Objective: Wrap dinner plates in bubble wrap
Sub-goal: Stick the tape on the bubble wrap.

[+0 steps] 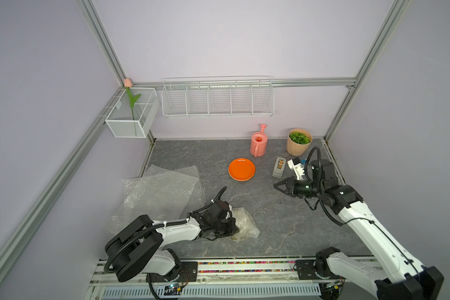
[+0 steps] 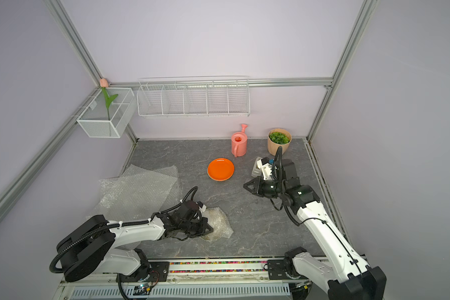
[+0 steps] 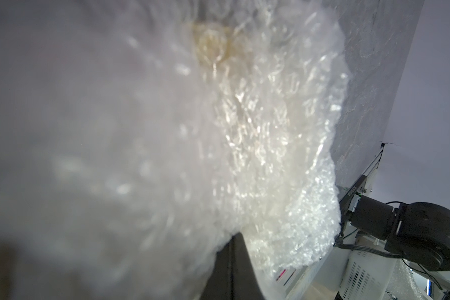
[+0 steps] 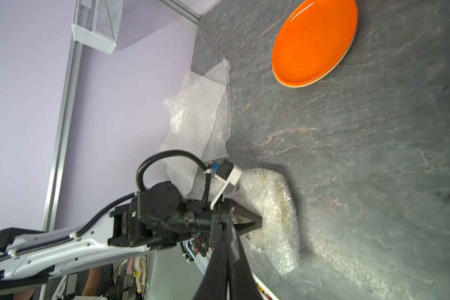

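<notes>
Front of desk (image 1: 283,228), wrapped bundle (image 1: 246,225): bubble wrap bunched round a yellowish shape that shows dimly through; the left arm (image 1: 177,230) hides its left side in both top views.
Left tool (image 4: 257,224): jaws closed, tips against the bundle's edge; whether a fold is pinched cannot be told.
Right tool (image 1: 276,186): closed on a small piece of clear tape, over bare desk, apart from the bundle.
Orange plate (image 1: 241,169): unwrapped, mid-desk.
Loose bubble wrap sheets (image 1: 161,192): overlapping, left edge.
Back right: pink watering can (image 1: 258,144), potted plant (image 1: 298,141), tape dispenser (image 1: 279,167).
</notes>
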Available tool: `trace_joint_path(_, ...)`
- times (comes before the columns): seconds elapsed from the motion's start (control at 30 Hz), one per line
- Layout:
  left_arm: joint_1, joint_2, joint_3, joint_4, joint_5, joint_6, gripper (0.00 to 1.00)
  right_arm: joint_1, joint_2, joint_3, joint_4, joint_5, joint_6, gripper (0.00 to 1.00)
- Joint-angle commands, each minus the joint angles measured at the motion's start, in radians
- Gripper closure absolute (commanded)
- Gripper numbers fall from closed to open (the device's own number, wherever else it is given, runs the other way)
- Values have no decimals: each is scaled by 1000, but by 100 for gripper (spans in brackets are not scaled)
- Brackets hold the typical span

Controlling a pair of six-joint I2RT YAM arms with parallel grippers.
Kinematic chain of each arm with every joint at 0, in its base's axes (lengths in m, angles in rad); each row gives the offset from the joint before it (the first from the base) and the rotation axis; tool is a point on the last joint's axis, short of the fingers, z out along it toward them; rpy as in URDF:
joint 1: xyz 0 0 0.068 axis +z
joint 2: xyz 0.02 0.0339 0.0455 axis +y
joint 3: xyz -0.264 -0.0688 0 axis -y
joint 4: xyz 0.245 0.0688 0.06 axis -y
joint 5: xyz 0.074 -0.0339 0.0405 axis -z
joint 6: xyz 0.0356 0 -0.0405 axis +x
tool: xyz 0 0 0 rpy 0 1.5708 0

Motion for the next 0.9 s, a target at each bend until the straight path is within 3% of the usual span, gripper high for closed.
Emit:
trace_joint_path(0.0,2,24,-34,-44,-26,16,100,116,-80,-36,-105,89,66,93)
trace_joint_path(0.27,2,27,-70,12,-23,29,100,542,-178,-101,-81,316,246,93)
trace_joint_path(0.5,3,19,-86,28,-25,35,100,863,-112,-156,27,468,357,93)
trace_joint_path(0.67,2,8,-80,27,-19,36,100,927,9,-129,107,481,353,93)
trace_joint_path(0.87,2,10,-83,36,-1,36,100,884,140,-99,180,505,295,93)
